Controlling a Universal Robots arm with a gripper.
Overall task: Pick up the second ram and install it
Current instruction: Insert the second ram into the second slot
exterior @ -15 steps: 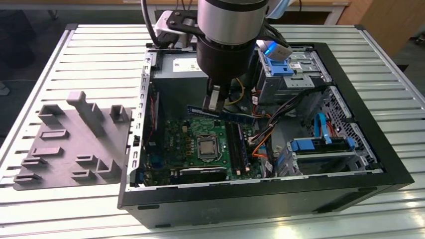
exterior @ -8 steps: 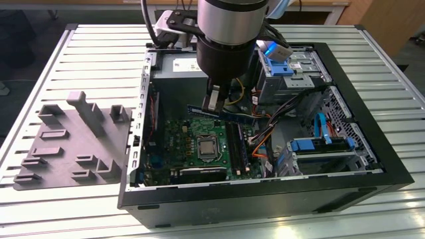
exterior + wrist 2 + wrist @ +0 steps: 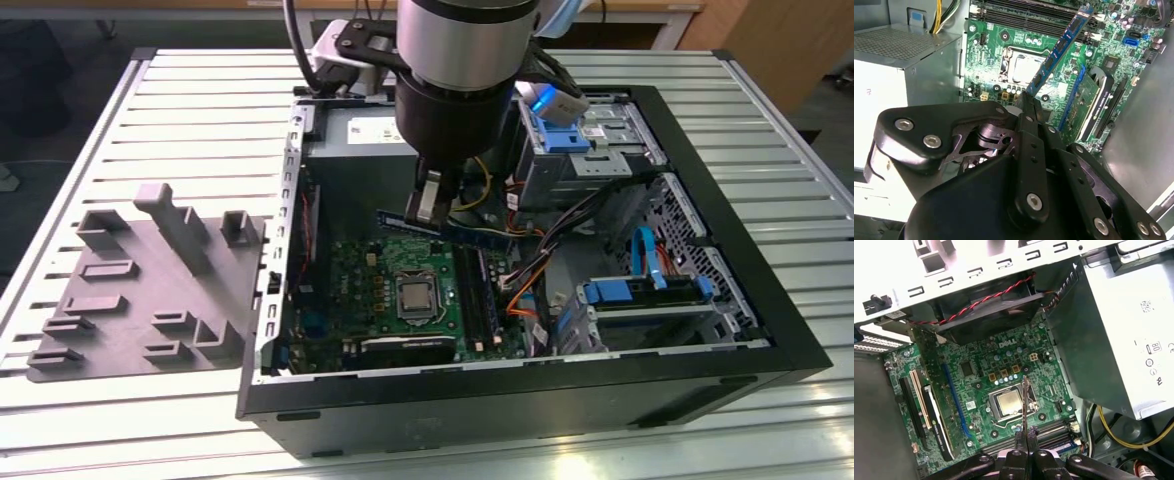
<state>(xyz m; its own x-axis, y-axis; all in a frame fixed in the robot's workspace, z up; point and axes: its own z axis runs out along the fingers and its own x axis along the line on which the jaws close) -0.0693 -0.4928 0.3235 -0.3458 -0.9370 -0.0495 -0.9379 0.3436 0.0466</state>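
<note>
The arm's black two-fingered gripper point(image 3: 430, 212) is clenched on the long, thin bluish-green memory stick point(image 3: 461, 235) — the second ram — holding it in the air above the green motherboard point(image 3: 380, 290). Its long axis lies crosswise to the long black slots point(image 3: 477, 292) beneath — not along them.

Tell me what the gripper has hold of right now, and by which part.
The gripper is shut on the second ram, pinching its flat faces toward one end; the longer part sticks out free.
</note>
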